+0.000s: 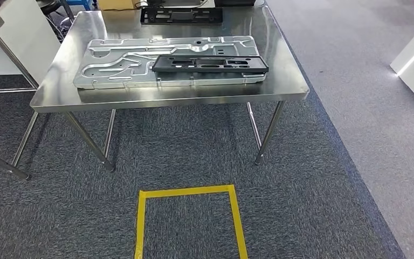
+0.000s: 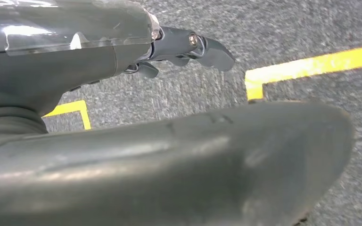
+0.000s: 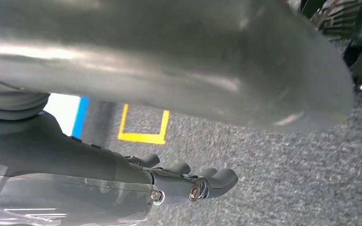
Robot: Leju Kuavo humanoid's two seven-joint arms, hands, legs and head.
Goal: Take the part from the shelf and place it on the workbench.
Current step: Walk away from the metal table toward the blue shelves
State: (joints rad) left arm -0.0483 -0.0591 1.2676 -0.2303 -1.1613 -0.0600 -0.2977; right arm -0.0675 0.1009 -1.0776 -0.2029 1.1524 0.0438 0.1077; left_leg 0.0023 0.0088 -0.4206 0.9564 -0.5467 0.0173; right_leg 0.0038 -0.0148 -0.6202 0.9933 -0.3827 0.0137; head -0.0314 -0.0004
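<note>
Both robot hand units, left (image 2: pixel 188 49) and right (image 3: pixel 188 181), hang empty, fingers loosely apart; I judge the far-ahead black plastic frame (image 1: pixel 209 63) light, stiff, best gripped along its long edges.

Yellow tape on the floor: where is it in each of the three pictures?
Head view: yellow tape outlines a square on the carpet before the table.
Left wrist view: a tape corner beyond the left hand.
Right wrist view: a small outline farther off.
Shared landmark: the grey carpet.

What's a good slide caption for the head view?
Black part lying on a metal panel atop the steel workbench, yellow floor marking in front.
</note>
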